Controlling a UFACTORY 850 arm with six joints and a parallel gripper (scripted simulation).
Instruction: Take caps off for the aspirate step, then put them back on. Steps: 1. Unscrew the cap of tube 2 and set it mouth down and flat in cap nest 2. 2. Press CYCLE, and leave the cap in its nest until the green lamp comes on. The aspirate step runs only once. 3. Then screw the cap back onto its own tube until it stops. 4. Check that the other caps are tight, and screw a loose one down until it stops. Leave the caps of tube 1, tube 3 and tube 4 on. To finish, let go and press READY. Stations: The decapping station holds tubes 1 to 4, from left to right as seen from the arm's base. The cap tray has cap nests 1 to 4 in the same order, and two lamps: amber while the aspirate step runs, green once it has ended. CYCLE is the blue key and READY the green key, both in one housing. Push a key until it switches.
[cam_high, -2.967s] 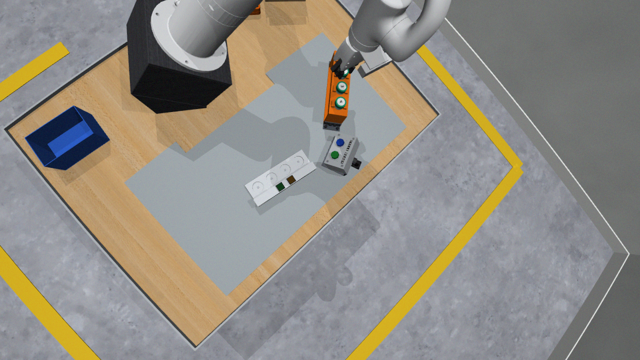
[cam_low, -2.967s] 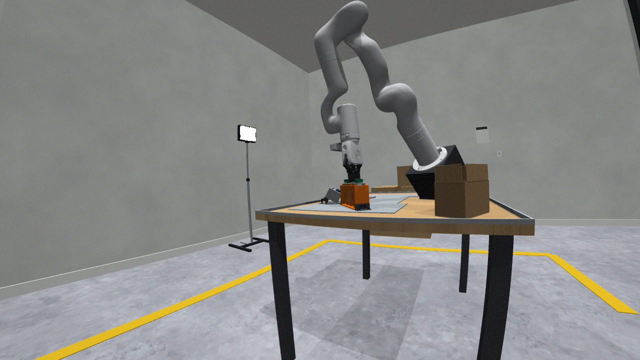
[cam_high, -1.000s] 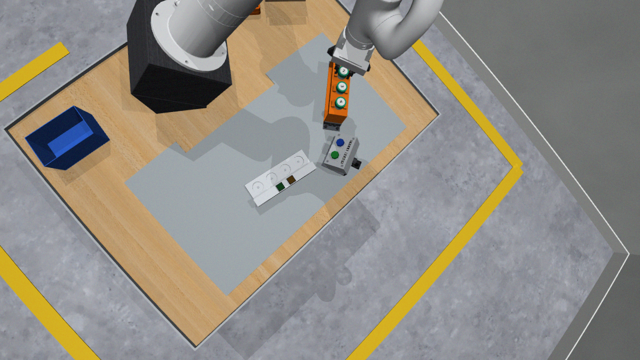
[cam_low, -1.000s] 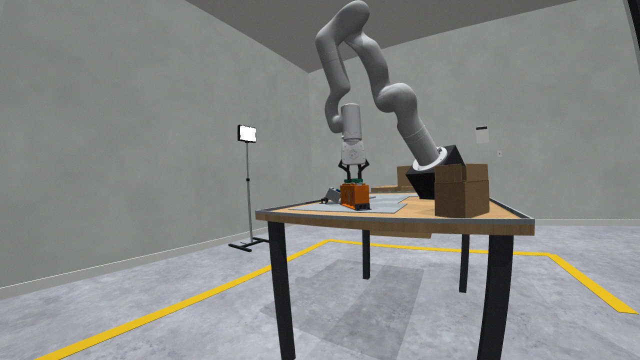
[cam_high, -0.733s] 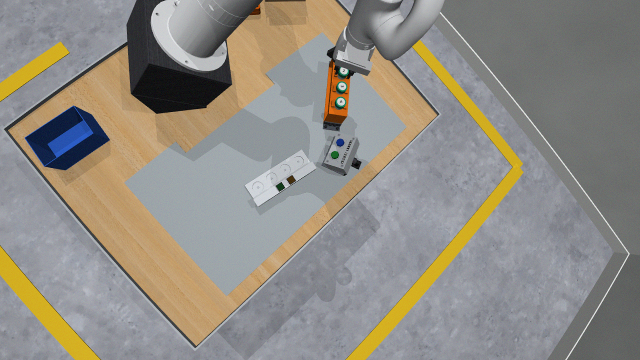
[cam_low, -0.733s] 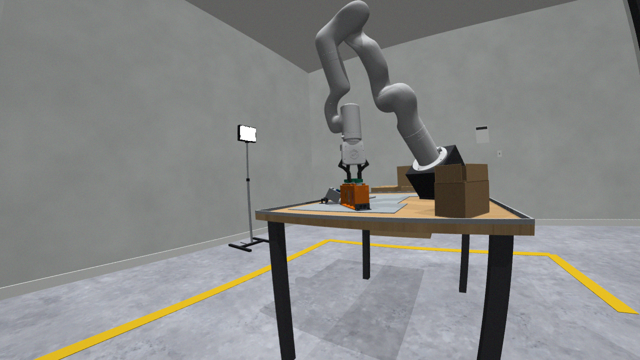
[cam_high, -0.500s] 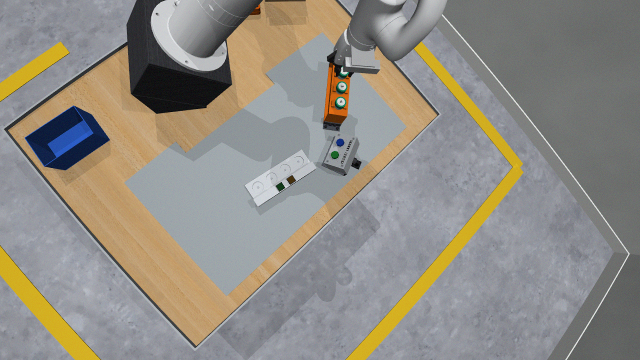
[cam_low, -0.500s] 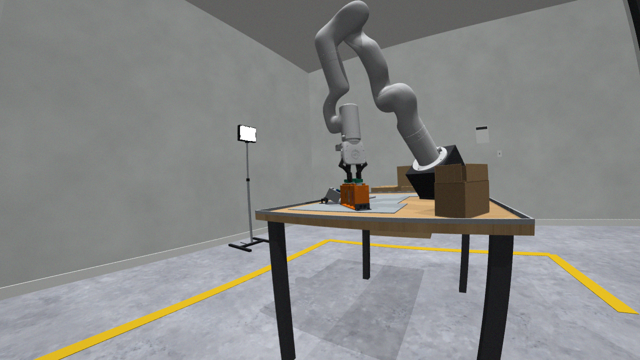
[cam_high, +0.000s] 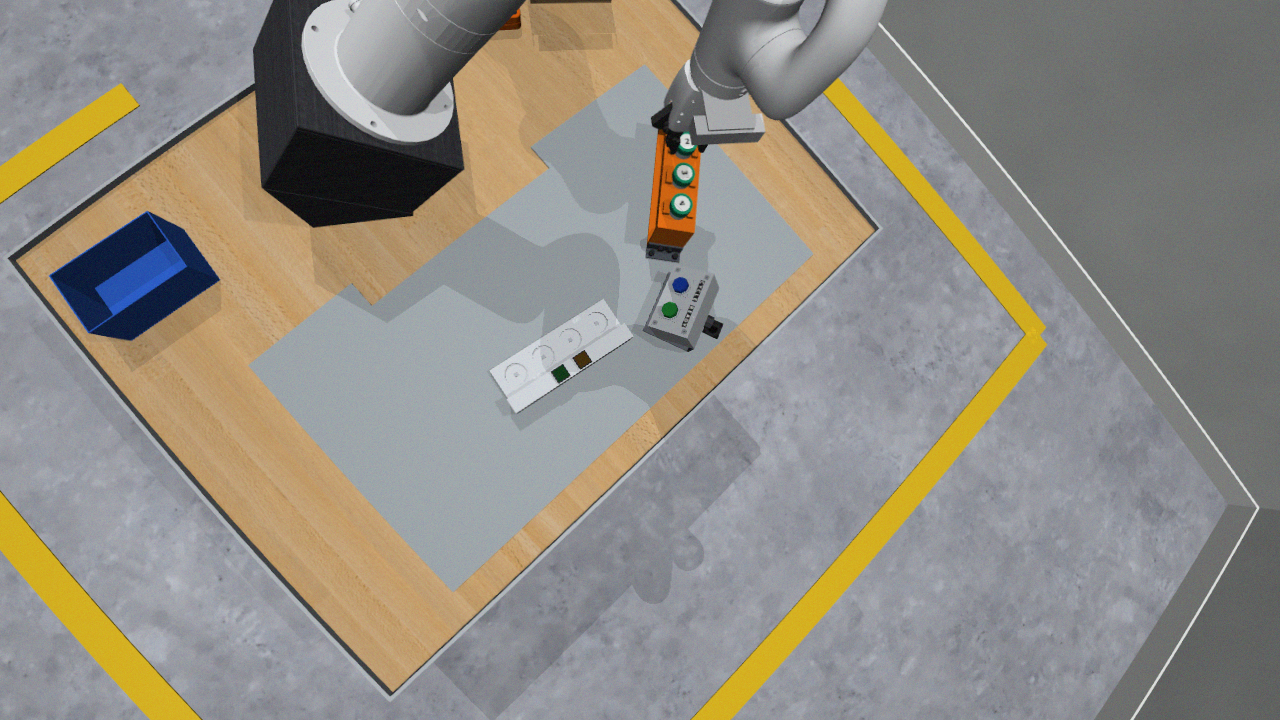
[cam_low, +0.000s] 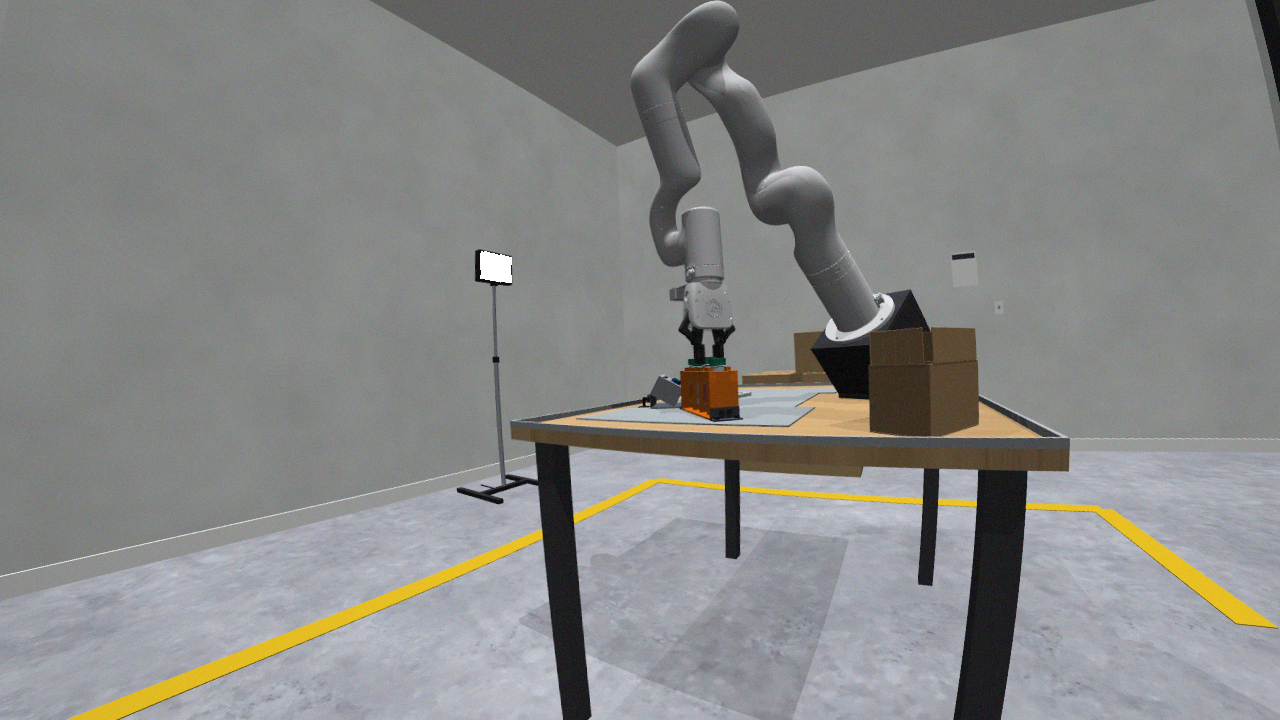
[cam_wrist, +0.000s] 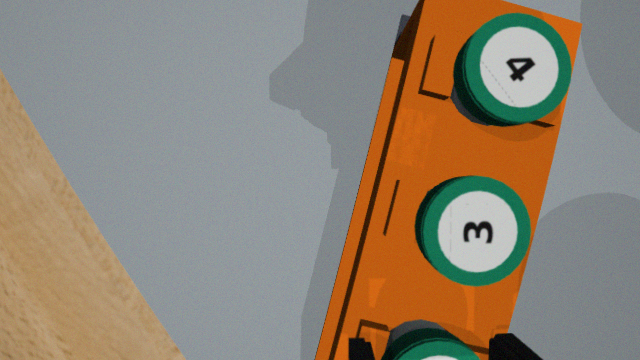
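The orange decapping station (cam_high: 669, 228) (cam_low: 709, 392) (cam_wrist: 415, 280) stands on the grey mat. My gripper (cam_high: 685, 134) (cam_low: 707, 356) (cam_wrist: 434, 350) points straight down over it, and its black fingers stand on either side of the green cap of tube 2 (cam_high: 686, 140) (cam_wrist: 430, 346). The fingers are open and stand just clear of the cap. Cap 3 (cam_high: 684, 171) (cam_wrist: 475, 231) and cap 4 (cam_high: 681, 205) (cam_wrist: 517, 67) sit on their tubes. A grey sliver of tube shows under caps 2 and 4. Tube 1 is hidden under the wrist. The white cap tray (cam_high: 528, 394) has empty nests and both lamps dark.
The grey key housing (cam_high: 689, 329) with the blue key (cam_high: 680, 283) and the green key (cam_high: 668, 309) stands between the station and the tray. A blue bin (cam_high: 134, 273) is at the far left. A cardboard box (cam_low: 921, 380) stands at the table's near corner, beside the arm's black base (cam_high: 358, 170).
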